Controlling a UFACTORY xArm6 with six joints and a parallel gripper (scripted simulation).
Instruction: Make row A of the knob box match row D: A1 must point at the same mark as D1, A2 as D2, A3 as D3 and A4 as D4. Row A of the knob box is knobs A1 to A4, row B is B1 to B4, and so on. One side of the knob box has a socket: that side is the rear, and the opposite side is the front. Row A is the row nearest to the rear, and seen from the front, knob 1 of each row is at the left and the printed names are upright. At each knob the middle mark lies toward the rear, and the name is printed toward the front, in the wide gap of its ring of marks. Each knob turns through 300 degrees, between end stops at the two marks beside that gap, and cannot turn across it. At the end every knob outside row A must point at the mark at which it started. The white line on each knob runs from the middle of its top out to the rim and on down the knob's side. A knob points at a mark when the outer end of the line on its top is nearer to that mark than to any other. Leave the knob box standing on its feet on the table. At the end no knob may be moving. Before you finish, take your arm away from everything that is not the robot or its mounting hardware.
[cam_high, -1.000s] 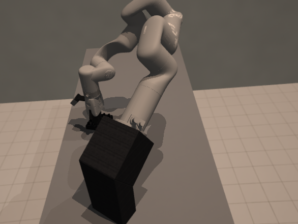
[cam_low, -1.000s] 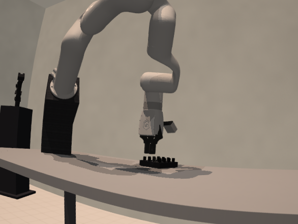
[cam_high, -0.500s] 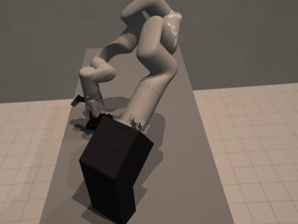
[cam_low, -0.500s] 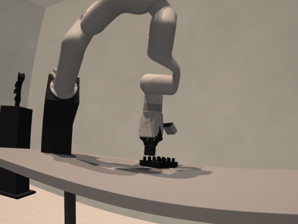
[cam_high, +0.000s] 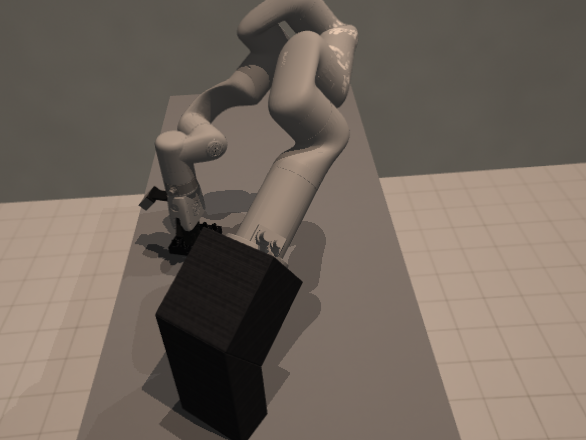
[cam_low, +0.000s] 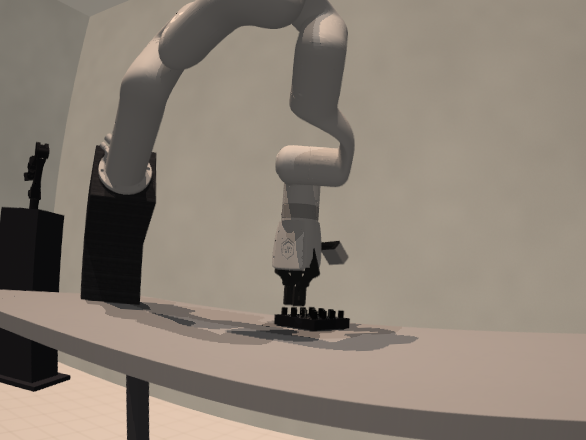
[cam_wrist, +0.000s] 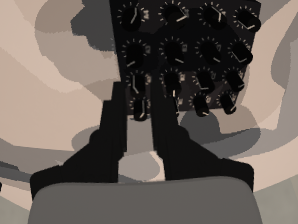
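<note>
Standing on the table (cam_high: 325, 350) (cam_low: 450, 370) (cam_wrist: 55, 120), the knob box (cam_high: 176, 246) (cam_low: 314, 324) (cam_wrist: 152, 35) sits left of centre in the top view, below the gripper (cam_high: 180, 239) (cam_low: 295, 304) (cam_wrist: 138, 96) in the lower middle of the exterior view, and in the upper half of the wrist view. It looks small and fairly light, so a sideways shove might slide it; hard plastic is my guess, stiff rather than fragile.

The knobs are short upright posts, probably a little slippery on the sides. Each is best taken across its middle, with the fingers square to the top and the wrist's turning axis over the knob's own, then squeezed only enough to turn it. An off-centre grip would drag the box, and pushing past an end stop would strain the knob or slip.

The fingers are a little apart, with nothing clamped between them. In the exterior view the tips hang just above the knobs at the box's left part. The wrist view shows the lower-left knob (cam_wrist: 139, 111) in the gap, which I take to be A1; whether a tip brushes any knob I cannot tell. Neighbours stand near, so a modest opening seems wise on the way down.
</note>
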